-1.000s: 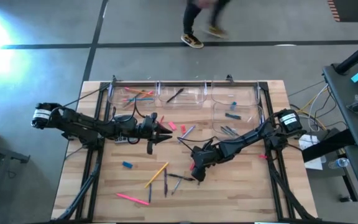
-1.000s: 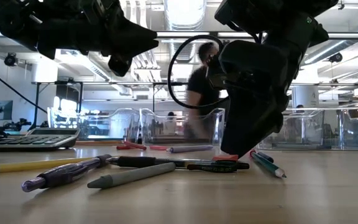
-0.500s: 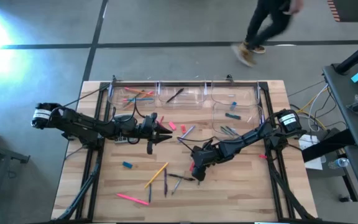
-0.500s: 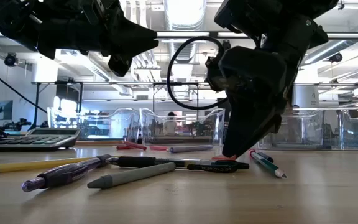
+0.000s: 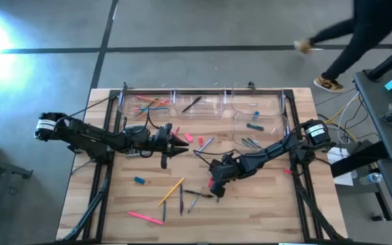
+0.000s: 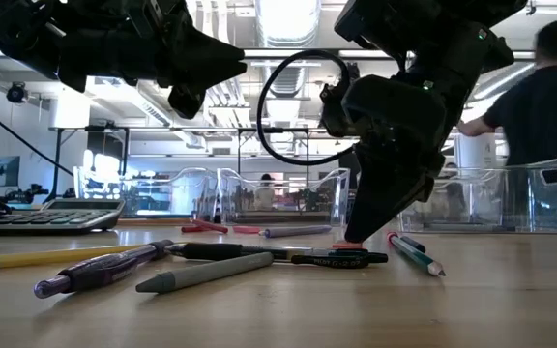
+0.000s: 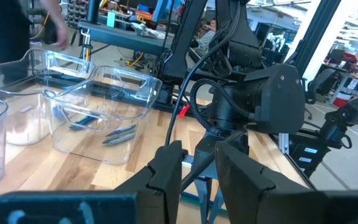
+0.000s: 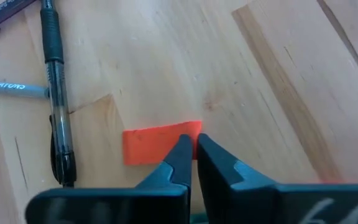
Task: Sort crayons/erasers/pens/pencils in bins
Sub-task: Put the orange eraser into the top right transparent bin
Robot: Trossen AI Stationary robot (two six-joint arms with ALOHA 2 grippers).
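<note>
Pale, smooth planked wood makes the table [image 5: 264, 204], the bins [image 7: 98, 102] along its upper edge are clear glossy plastic, the red-orange eraser [image 8: 157, 144] looks matt, and a black pen [image 8: 55, 93] shines glossy.

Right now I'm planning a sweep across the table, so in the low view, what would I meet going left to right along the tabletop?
calculator → purple pen → right gripper, tip down at the table → teal stick
</note>
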